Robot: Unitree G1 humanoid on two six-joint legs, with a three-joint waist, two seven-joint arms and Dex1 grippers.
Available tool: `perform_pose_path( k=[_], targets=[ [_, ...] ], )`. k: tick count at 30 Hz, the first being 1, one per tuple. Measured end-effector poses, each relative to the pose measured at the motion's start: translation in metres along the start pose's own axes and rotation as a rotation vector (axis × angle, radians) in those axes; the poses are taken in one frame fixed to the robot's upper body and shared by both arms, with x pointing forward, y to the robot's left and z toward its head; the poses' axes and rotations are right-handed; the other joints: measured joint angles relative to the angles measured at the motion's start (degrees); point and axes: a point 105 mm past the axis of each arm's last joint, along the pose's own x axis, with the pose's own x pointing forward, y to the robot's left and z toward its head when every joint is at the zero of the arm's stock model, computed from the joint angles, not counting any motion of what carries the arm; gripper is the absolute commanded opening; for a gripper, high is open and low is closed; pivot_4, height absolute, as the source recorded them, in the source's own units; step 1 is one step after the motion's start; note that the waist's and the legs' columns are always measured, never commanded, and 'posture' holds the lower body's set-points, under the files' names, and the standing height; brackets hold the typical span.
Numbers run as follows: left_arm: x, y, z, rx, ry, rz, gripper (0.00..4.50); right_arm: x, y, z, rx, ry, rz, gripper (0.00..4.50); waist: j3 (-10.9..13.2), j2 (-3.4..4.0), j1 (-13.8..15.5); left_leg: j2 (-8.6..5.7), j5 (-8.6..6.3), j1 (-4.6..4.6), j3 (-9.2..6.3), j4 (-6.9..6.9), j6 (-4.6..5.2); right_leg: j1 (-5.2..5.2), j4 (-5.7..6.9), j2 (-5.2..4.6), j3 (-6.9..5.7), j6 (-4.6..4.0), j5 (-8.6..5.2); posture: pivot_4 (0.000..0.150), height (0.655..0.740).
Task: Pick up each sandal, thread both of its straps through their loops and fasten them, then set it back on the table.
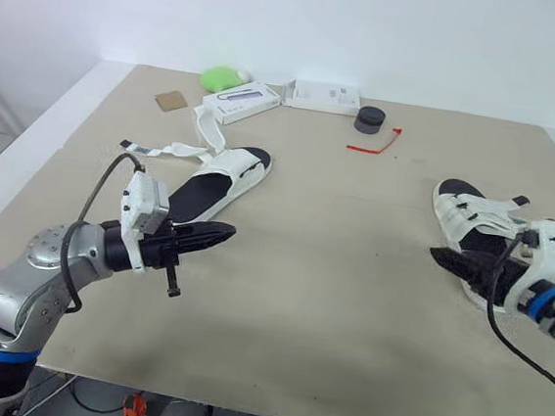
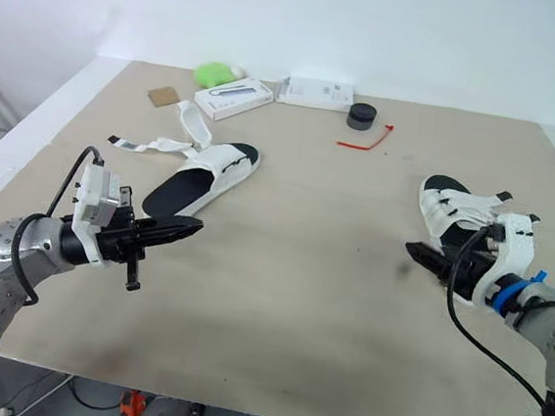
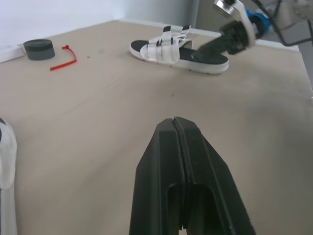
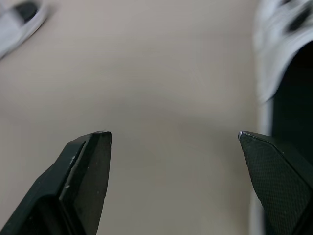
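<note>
Robot's left end effector [image 1: 226,231] pressed together, right end effector [image 4: 174,133] spread wide

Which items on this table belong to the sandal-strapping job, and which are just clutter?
Job: sandal with loose straps; right-hand sandal.
Lying about: long white box; second white box; dark tape roll; red zip tie; green object; brown card.

We find left sandal [image 1: 223,185] far-left on the table [image 1: 350,274] | right sandal [image 1: 464,214] at right | box [image 1: 322,96] at far edge, puck [image 1: 369,119] right of it
</note>
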Motion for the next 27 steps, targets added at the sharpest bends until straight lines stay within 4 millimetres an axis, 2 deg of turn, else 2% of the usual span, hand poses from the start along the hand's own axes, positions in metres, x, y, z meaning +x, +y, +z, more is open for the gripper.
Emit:
perform_pose_path(
  k=[2, 4, 8, 11, 15, 21, 22, 23, 27],
  targets=[
    [-0.002, 0.004, -0.002, -0.011, 0.002, 0.015, 0.0, -0.006, 0.008, 0.004, -0.025, -0.022, 0.046, 4.45, 0.0, 0.0, -0.04, 0.1, 0.0, 0.0, 0.15, 0.03, 0.0, -0.12, 0.0, 0.0, 0.01, -0.04, 0.1, 0.15, 0.74],
    [-0.004, 0.007, -0.004, -0.023, 0.008, 0.034, 0.0, -0.01, 0.024, 0.018, -0.089, -0.073, 0.115, 4.45, 0.0, 0.0, -0.11, 0.15, 0.01, 0.0, 0.25, 0.05, 0.0, -0.19, 0.02, 0.0, 0.06, -0.03, 0.17, 0.15, 0.74],
    [-0.012, 0.021, -0.012, -0.038, 0.043, 0.119, 0.0, -0.004, 0.079, 0.033, -0.303, -0.096, 0.309, 4.45, 0.01, -0.02, -0.15, 0.29, 0.02, 0.0, 0.29, 0.08, -0.01, -0.25, 0.01, 0.09, 0.09, -0.18, 0.16, 0.15, 0.74],
    [-0.02, 0.034, -0.014, -0.072, 0.025, 0.228, 0.0, 0.016, 0.135, 0.025, -0.423, -0.08, 0.524, 4.45, 0.04, -0.08, 0.01, 0.3, 0.03, -0.06, 0.31, 0.08, -0.04, -0.3, 0.01, 0.08, 0.11, -0.19, 0.18, 0.15, 0.74],
    [-0.026, 0.041, -0.015, -0.11, -0.003, 0.308, 0.0, 0.028, 0.149, 0.016, -0.436, -0.074, 0.58, 4.45, 0.05, -0.11, 0.4, 0.08, 0.04, -0.26, 0.22, 0.08, -0.07, -0.37, 0.0, 0.03, 0.24, -0.04, 0.27, 0.15, 0.74],
    [-0.03, 0.064, -0.025, -0.136, 0.018, 0.491, 0.0, 0.044, 0.139, 0.005, -0.389, -0.053, 0.555, 4.45, 0.05, -0.13, 0.34, -0.01, 0.05, -0.3, 0.27, 0.09, -0.08, -0.42, 0.0, 0.02, 0.42, -0.08, 0.42, 0.15, 0.74],
    [-0.03, 0.067, -0.026, -0.136, 0.02, 0.518, 0.53, 0.045, 0.139, 0.006, -0.384, -0.059, 0.556, 4.5, 0.05, -0.13, 0.28, 0.03, 0.05, -0.3, 0.26, 0.1, -0.08, -0.42, 0.01, 0.07, 0.41, -0.07, 0.42, 0.15, 0.74],
    [-0.029, 0.072, -0.029, -0.134, 0.029, 0.547, 0.78, 0.045, 0.14, 0.007, -0.38, -0.068, 0.559, 4.5, 0.05, -0.13, 0.24, 0.06, 0.06, -0.3, 0.26, 0.1, -0.09, -0.44, 0.01, 0.1, 0.41, -0.06, 0.43, 0.15, 0.74],
    [-0.022, 0.085, -0.034, -0.116, 0.039, 0.618, 2.57, 0.048, 0.141, 0.017, -0.374, -0.122, 0.538, 4.5, 0.05, -0.13, 0.23, 0.08, 0.15, -0.28, 0.26, 0.12, -0.2, -0.44, 0.03, 0.13, 0.41, 0.02, 0.47, 0.15, 0.74]
  ],
)
